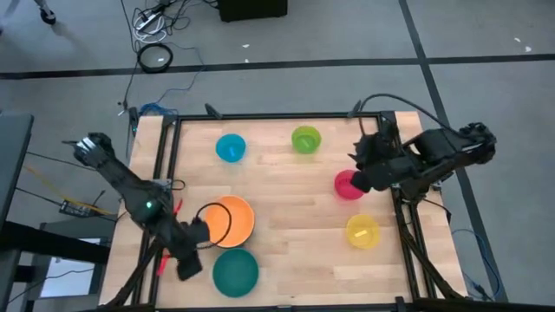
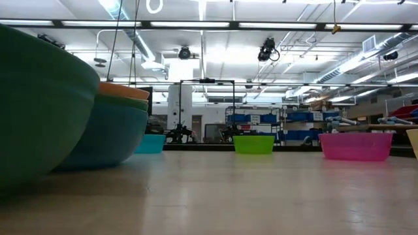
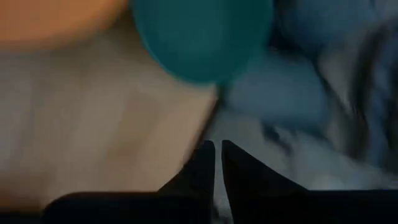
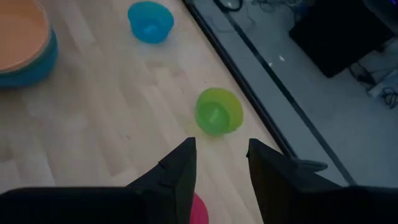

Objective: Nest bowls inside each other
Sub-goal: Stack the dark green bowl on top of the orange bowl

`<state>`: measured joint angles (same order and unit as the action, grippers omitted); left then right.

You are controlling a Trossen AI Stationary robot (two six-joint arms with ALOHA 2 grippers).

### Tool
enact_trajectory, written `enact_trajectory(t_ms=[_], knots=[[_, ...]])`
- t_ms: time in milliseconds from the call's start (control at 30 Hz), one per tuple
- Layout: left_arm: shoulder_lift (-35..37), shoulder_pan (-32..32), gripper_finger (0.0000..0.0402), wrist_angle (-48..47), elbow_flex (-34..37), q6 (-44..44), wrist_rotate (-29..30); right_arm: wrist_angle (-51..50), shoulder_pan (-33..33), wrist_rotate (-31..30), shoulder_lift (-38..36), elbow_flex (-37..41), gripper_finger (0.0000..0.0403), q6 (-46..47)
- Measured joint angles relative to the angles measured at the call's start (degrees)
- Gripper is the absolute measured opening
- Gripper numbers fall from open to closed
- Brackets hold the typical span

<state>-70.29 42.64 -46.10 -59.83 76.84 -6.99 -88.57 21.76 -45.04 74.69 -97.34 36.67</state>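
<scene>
Bowls on table (image 1: 286, 225); left hand (image 3: 217, 163) shut, right hand (image 4: 221, 163) open, both empty.

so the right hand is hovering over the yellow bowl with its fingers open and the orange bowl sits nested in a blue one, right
Not quite: the right hand is over the pink-red bowl, not the yellow bowl, which sits apart nearer the table's front. The high view shows this, and the right wrist view shows pink just under the open fingers. The rest holds: the orange bowl is nested in a blue one.
</scene>
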Motion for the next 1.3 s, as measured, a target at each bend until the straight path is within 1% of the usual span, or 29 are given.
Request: enact_trajectory(t_ms=[100, 133, 233, 300, 367, 433, 533, 633, 733, 800, 867, 967, 1033, 1133, 1200, 1300], knots=[[-3.0, 1.5, 0.0039, 1.0, -0.7, 6.5, 15.4, 0.2, 1.2, -0.8, -1.3, 1.8, 0.0131, 0.7], [-4.0, 1.8, 0.0039, 1.7, -0.9, 9.1, 19.6, 0.2, 1.3, -0.8, -1.5, 2.4, 0.0131, 0.7], [-7.5, 2.8, 0.0039, 3.1, -2.2, 14.4, 28.6, 0.3, 1.6, 0.5, -1.2, 4.3, 0.0131, 0.7], [-10.2, 3.3, 0.0039, 3.1, -3.3, 16.5, 31.8, 0.4, 2.1, 2.3, -0.5, 5.6, 0.0130, 0.3], [-12.9, 3.4, 0.0039, 2.7, -4.0, 19.4, 32.1, 0.6, 2.9, 3.4, 0.1, 7.1, 0.0131, 0.0], [-15.4, 3.4, 0.0039, 2.8, -5.0, 23.0, 31.1, 1.1, 3.9, 4.4, 0.4, 8.8, 0.0131, -0.4], [-18.7, 3.4, 0.0039, 2.7, -7.1, 27.1, 26.6, 2.9, 5.4, 5.7, 0.7, 11.5, 0.0132, -0.7], [-21.2, 3.9, 0.0039, 2.9, -11.7, 28.4, 24.1, 4.1, 7.2, 7.0, 0.7, 13.9, 0.0132, -0.8], [-22.8, 4.8, 0.0039, 1.5, -17.9, 28.4, 25.6, 5.5, 9.2, 7.9, 0.7, 16.2, 0.0132, -0.8], [-24.2, 5.5, 0.0039, -2.7, -22.1, 28.8, 26.4, 6.1, 10.6, 8.1, 0.7, 17.3, 0.0132, -0.7], [-26.1, 6.0, 0.0039, -9.4, -26.1, 30.9, 25.5, 7.4, 11.9, 8.2, 0.7, 18.7, 0.0132, -0.7], [-28.8, 6.8, 0.0039, -19.4, -29.9, 34.5, 20.1, 9.5, 13.9, 8.2, 0.7, 20.3, 0.0132, -0.7], [-29.9, 7.5, 0.0039, -21.4, -31.2, 36.7, 19.5, 11.1, 15.1, 8.4, 0.7, 21.3, 0.0132, -0.7], [-30.9, 8.4, 0.0040, -19.4, -31.6, 40.2, 21.3, 12.8, 16.5, 8.9, 0.7, 21.9, 0.0132, -0.8], [-31.7, 8.5, 0.0044, -17.4, -31.6, 41.6, 20.3, 12.8, 17.3, 8.9, 0.7, 22.0, 0.0132, -0.8], [-33.4, 8.5, 0.0060, -17.5, -31.6, 42.7, 17.2, 12.9, 17.7, 8.9, 0.7, 22.0, 0.0132, -0.8]])
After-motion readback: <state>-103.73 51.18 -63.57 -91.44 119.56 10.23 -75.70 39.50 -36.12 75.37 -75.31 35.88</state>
